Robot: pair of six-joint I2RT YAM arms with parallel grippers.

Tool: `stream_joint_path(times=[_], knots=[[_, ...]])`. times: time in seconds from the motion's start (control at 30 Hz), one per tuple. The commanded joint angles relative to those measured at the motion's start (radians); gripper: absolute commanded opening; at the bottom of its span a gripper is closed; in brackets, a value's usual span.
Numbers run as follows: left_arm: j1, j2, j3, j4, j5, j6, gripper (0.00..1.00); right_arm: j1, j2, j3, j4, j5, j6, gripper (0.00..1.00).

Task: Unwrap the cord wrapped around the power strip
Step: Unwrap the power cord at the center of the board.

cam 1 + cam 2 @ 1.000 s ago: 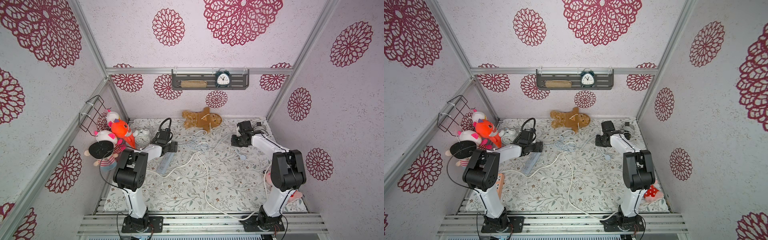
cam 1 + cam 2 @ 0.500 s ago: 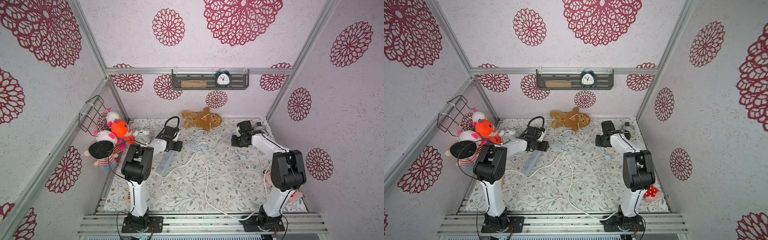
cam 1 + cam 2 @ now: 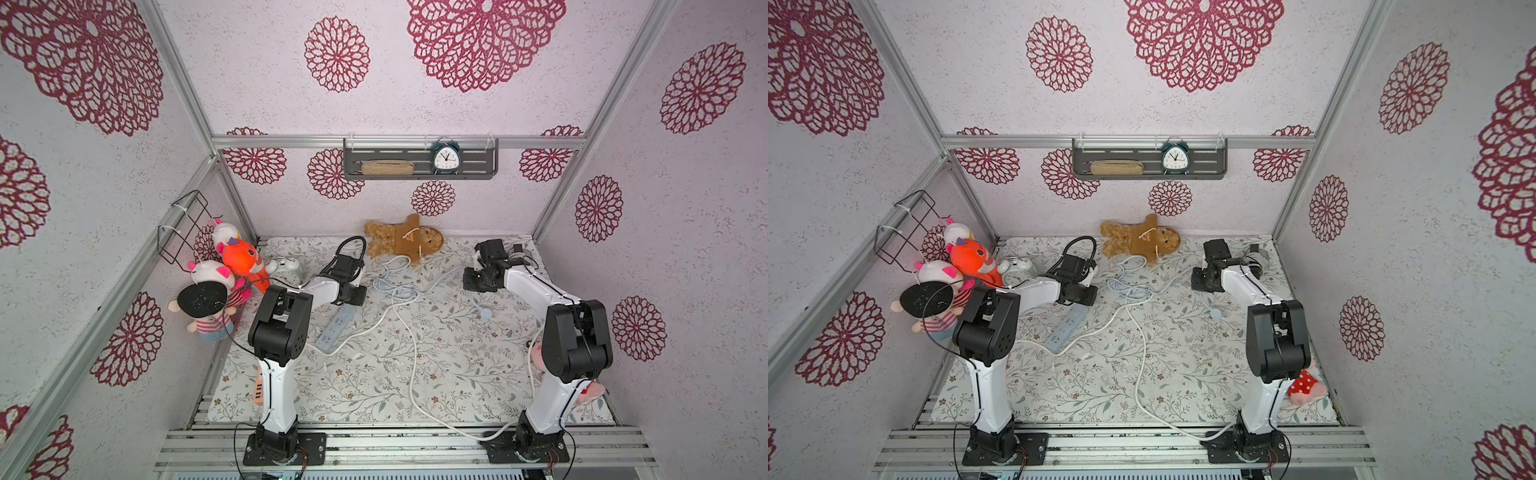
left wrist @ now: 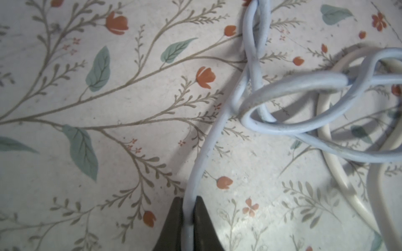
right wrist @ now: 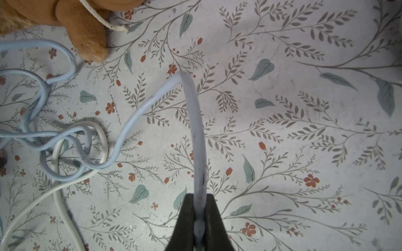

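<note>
Since 1 second ago the left gripper [image 4: 188, 208] sits a little nearer the tangle and, then spread, now clenches on the blue cord [image 4: 208, 147]. We note the right gripper [image 5: 199, 204] pinching another stretch of that cord. The power strip [image 3: 336, 328] lies flat on the floral mat [image 3: 457, 374] beside the left arm. Loose blue loops lie between the 2 grippers, crossing a white cord [image 4: 323, 130].
</note>
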Motion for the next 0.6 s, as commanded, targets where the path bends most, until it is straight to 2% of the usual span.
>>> stream_joint_path(times=[0.0, 0.23, 0.37, 0.57], knots=[[0.004, 0.003, 0.009, -0.014, -0.098, -0.008, 0.00, -0.028, -0.092, -0.003, -0.010, 0.007, -0.016, 0.00], [0.059, -0.088, -0.077, 0.047, -0.169, -0.102, 0.00, -0.136, -0.197, -0.113, -0.006, 0.014, 0.034, 0.00], [0.103, -0.158, -0.124, 0.053, -0.177, -0.173, 0.00, -0.257, -0.281, -0.243, 0.026, 0.013, 0.095, 0.00], [0.169, -0.222, -0.191, 0.054, -0.263, -0.297, 0.00, -0.405, -0.395, -0.473, 0.127, 0.015, 0.171, 0.00]])
